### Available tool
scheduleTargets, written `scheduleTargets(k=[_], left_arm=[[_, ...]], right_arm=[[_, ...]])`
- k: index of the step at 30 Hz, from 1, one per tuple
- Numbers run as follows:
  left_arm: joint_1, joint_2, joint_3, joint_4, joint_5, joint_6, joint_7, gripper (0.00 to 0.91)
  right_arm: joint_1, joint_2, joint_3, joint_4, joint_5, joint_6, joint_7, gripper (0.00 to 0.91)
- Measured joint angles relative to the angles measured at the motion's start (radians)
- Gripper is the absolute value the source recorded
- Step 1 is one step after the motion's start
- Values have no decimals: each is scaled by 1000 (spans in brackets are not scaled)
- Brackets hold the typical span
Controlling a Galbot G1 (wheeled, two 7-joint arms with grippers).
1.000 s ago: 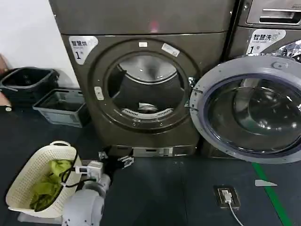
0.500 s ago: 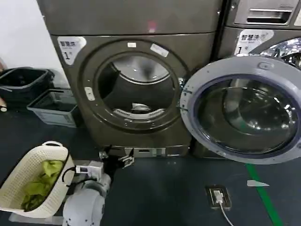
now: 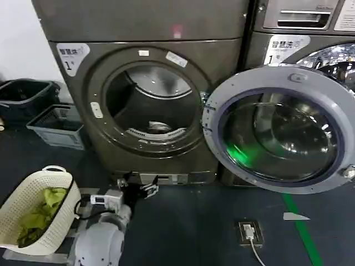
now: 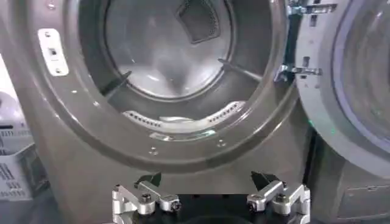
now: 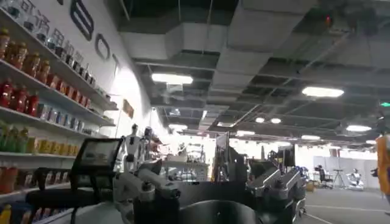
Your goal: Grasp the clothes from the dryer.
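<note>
The dryer [image 3: 138, 22] is a dark bronze-grey front-loader, and its grey-rimmed glass door [image 3: 260, 80] is swung open to the right. The clothes [image 3: 158, 127] lie as a small pale bundle at the bottom of the drum, just behind the porthole's lower lip. My left gripper [image 3: 136, 187] hangs low near the floor in front of the dryer's base, open and empty. In the left wrist view the clothes [image 4: 175, 123] lie well beyond the left gripper [image 4: 206, 179]. My right gripper [image 5: 207, 182] points away into a room of shelves, open with nothing in it.
A cream lattice basket [image 3: 22, 194] with yellow-green garments stands on the floor at my left. Grey crates [image 3: 55, 126] and a black bin [image 3: 25, 93] sit by the wall. A second machine [image 3: 299, 33] stands behind the open door. A floor socket with cable [image 3: 247, 230] lies at the right.
The dryer, door and basket have all slid leftward in the head view. The left gripper holds about the same spot in the picture, open and low.
</note>
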Motion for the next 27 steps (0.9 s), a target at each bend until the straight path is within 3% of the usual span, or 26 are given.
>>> scheduleTargets(k=[27], left_arm=[[-1,2,2,-4,4,0,-8,907]], right_arm=[[2,10,-8,3,33,36,7,907]])
